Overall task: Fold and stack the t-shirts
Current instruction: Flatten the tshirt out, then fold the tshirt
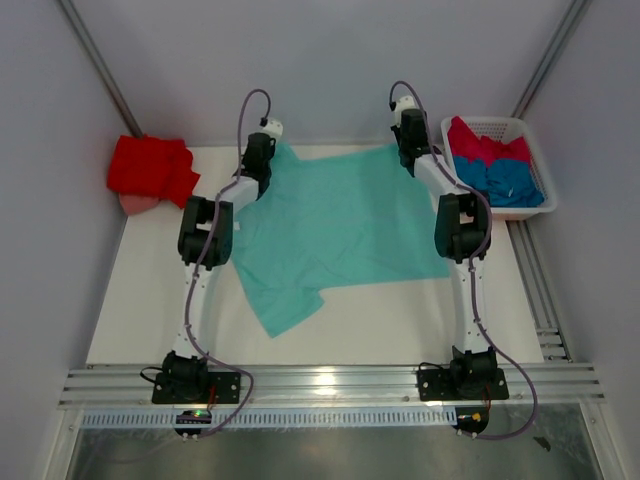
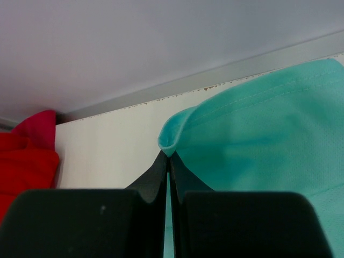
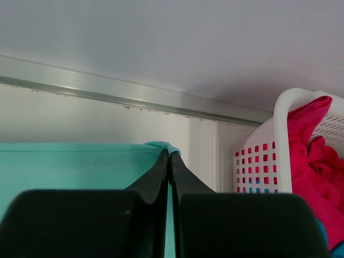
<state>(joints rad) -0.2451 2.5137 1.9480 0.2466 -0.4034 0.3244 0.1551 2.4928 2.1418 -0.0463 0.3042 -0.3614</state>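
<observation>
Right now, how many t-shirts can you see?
5: mint-teal t-shirt spread out in the middle, red t-shirt with a pink one under it at the far left, crimson-pink t-shirt and blue t-shirt in the basket. Others may lie hidden beneath.

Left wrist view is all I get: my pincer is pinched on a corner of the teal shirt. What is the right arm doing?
Observer: The right pincer is shut on the other far corner of the teal shirt, close to the back rail.
Operator: How does the rest of the shirt lie?
Observer: It is mostly spread over the table, with one sleeve reaching toward the arm bases.
Operator: Where are the shirts I haven't done?
Observer: A pink shirt and a blue shirt are bunched in the white basket at the far right corner.
</observation>
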